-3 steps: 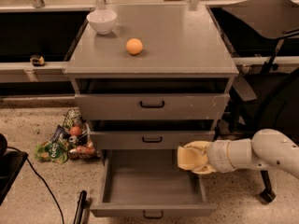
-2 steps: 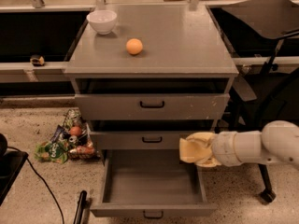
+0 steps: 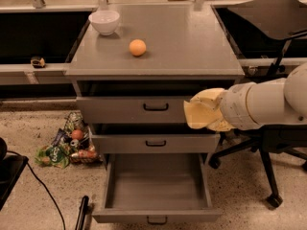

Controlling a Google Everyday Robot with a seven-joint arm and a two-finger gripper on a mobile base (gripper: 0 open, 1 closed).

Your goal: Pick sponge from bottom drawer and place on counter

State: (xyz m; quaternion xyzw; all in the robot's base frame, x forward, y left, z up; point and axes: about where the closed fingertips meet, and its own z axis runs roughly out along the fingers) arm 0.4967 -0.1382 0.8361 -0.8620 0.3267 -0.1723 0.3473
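Note:
My gripper (image 3: 200,110) reaches in from the right on a white arm and is shut on the sponge (image 3: 195,118), a pale yellow foam block. It holds the sponge in the air in front of the right end of the top drawer, just below the counter's front edge. The bottom drawer (image 3: 156,188) is pulled fully open, and its grey inside shows nothing in it. The counter (image 3: 182,42) is the flat grey top of the cabinet, above and to the left of the gripper.
A white bowl (image 3: 104,21) and an orange ball (image 3: 137,47) sit on the counter's left half. The two upper drawers stand slightly ajar. A bag of groceries (image 3: 67,145) and a black cable (image 3: 45,193) lie on the floor at left. A black office chair (image 3: 268,162) is at right.
The gripper has risen with the sponge from beside the middle drawer to the level of the top drawer, and moved slightly right. Nothing else has moved.

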